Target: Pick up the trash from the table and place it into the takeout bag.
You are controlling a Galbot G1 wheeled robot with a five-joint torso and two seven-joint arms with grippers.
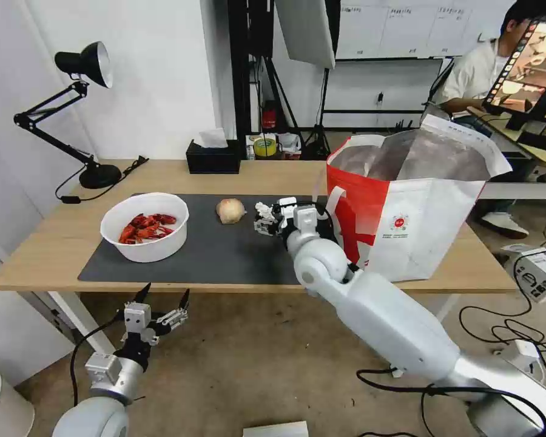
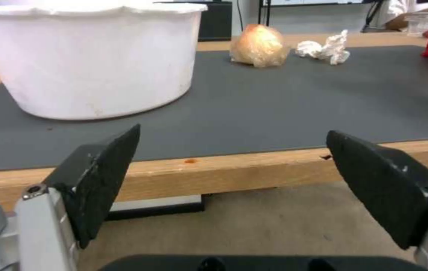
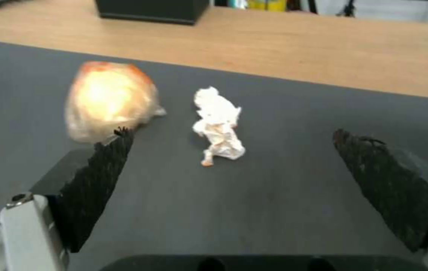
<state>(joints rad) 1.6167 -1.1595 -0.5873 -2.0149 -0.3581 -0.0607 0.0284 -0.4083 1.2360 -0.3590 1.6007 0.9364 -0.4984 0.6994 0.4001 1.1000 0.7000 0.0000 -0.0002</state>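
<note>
Reaching over the mat (image 1: 212, 255), the right gripper (image 3: 234, 177) hung open just short of the tissue (image 3: 217, 126) at 12 o'clock; next, I judged, came lowering and closing; left gripper (image 1: 162, 303) idled open in front of the table (image 1: 42, 261)

bowl (image 1: 144, 226) left on mat (image 1: 224, 255) | ball (image 1: 230, 210), tissue (image 1: 264, 212) mid | bag (image 1: 415, 206) right

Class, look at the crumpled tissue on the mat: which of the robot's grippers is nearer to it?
The right. The right gripper hovers open over the mat just short of the tissue; the left gripper hangs open just off the table's front edge.
</note>
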